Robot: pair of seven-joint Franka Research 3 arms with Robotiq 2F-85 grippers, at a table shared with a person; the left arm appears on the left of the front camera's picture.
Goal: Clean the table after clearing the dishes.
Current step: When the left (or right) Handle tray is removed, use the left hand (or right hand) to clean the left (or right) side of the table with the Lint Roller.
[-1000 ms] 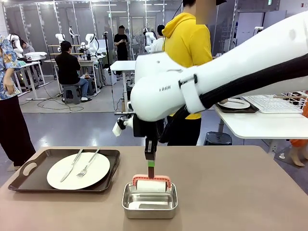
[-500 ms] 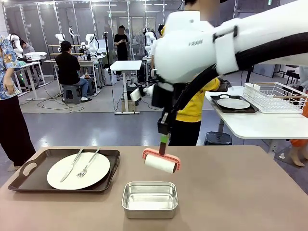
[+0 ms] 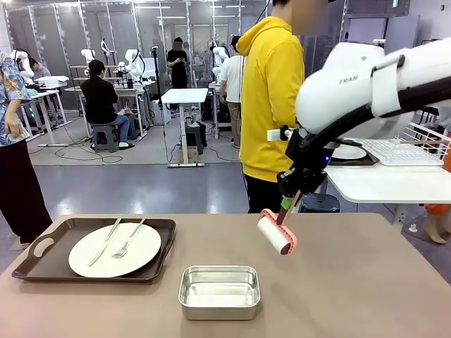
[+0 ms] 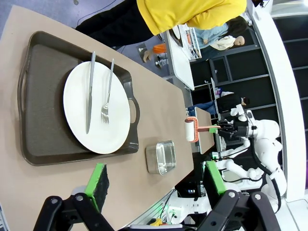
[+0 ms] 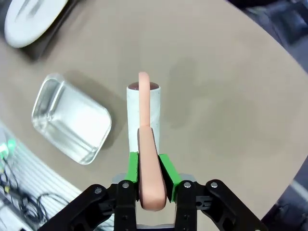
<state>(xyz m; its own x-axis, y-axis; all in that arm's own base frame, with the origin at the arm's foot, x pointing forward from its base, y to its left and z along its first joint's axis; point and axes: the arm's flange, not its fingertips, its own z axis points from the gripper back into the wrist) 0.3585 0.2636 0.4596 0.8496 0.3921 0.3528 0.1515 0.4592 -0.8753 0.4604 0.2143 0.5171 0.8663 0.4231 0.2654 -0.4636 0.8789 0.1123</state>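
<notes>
Lifted from the pan (image 3: 219,291), the roller (image 3: 275,236) hung clamped in my right pincer (image 5: 148,166); left pincer (image 4: 155,180) gaped empty; plate (image 3: 144,253) and tray (image 3: 63,232) sat uncleared.

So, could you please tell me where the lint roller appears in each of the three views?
Front view: the lint roller is right of centre, held over the table by the right end effector.
Left wrist view: small, right of middle, up-right of the steel pan.
Right wrist view: dead centre, handle clamped between the green pads.
Shared landmark: the steel pan, close beside the roller in all three.
</notes>
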